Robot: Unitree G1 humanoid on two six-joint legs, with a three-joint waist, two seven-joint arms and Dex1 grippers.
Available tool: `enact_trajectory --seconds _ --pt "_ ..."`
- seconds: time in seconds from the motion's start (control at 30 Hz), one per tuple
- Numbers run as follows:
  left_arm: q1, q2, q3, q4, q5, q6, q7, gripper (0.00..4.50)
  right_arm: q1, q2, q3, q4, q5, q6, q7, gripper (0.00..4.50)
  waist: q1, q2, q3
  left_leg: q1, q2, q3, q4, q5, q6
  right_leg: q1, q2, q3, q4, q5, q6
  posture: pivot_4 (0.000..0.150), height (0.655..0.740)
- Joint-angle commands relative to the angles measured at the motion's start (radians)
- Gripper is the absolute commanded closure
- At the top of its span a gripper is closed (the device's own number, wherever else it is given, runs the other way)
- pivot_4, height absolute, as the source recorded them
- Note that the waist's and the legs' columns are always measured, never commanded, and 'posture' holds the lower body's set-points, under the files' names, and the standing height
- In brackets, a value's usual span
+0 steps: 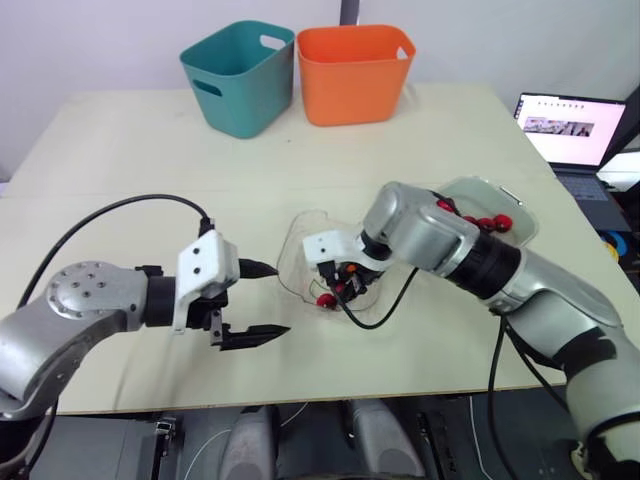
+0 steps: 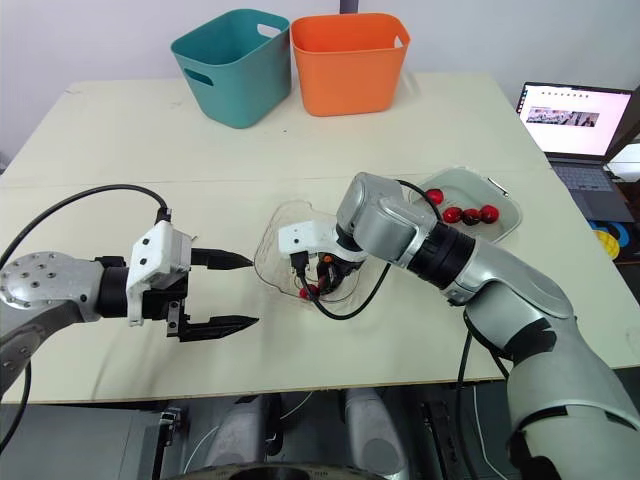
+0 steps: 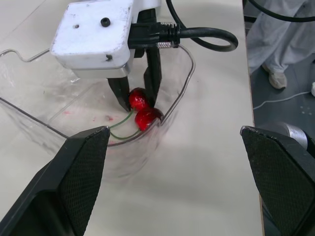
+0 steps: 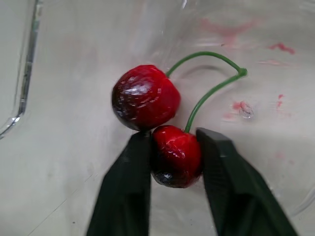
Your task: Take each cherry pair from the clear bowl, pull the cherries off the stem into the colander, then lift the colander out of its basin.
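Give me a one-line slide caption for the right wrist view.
Right gripper pinching a cherry pair by one cherry inside the clear bowl.

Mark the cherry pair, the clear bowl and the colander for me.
cherry pair [image 4: 145,97]: right wrist view, on the cherry not pinched.
clear bowl [image 2: 272,238]: right eye view, on its left wall.
colander [image 2: 467,186]: right eye view, on its bare far wall.
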Motion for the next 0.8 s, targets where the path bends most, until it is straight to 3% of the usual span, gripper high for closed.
enact_trajectory --seconds 0.03,0.23,0.4,0.53,0.67,0.8 --pt "-0.018 -0.004 0.026 -0.006 -0.004 -0.023 -0.001 0.00 -0.011 0.011 -0.020 -0.002 -0.022 -0.018 0.008 3.69 0.000 0.000 0.000 0.000 0.000 0.000 0.000 0.000 0.000 0.000 0.000 0.000 0.000 0.000 0.000 0.150 0.7400" --pt "-0.019 0.000 0.035 0.031 0.009 -0.033 -0.011 0.00 -0.037 0.003 -0.092 -0.016 -0.017 -0.013 -0.002 3.71 0.001 0.000 0.000 0.000 0.000 0.000 0.000 0.000 0.000 0.000 0.000 0.000 0.000 0.000 0.000 0.150 0.7400" --pt "-0.046 -0.007 0.075 0.103 -0.011 -0.039 -0.011 0.00 -0.046 -0.042 -0.230 -0.098 0.019 0.048 -0.021 3.71 0.002 0.000 0.000 0.000 0.000 0.000 0.000 0.000 0.000 0.000 0.000 0.000 0.000 0.000 0.000 0.150 0.7400" --pt "-0.126 -0.054 0.124 0.170 -0.100 -0.011 0.006 0.00 0.001 -0.117 -0.422 -0.258 0.079 0.153 -0.084 3.71 0.006 0.000 0.000 -0.001 0.000 -0.001 0.001 0.000 0.000 0.001 0.000 -0.001 0.000 0.000 0.000 0.150 0.7400" --pt "-0.241 -0.187 0.121 0.224 -0.197 0.008 0.095 0.00 0.151 -0.108 -0.660 -0.470 0.148 0.254 -0.230 3.71 0.006 -0.001 -0.001 0.000 0.000 -0.001 0.001 0.000 0.000 0.002 0.000 -0.001 0.000 0.000 0.001 0.150 0.7400" --pt "-0.311 -0.315 0.099 0.258 -0.238 0.022 0.180 0.00 0.292 0.013 -0.867 -0.573 0.176 0.197 -0.436 3.71 0.002 -0.001 -0.001 0.001 0.000 -0.002 0.002 0.000 0.000 0.004 0.000 -0.001 0.002 0.002 0.005 0.150 0.7400"
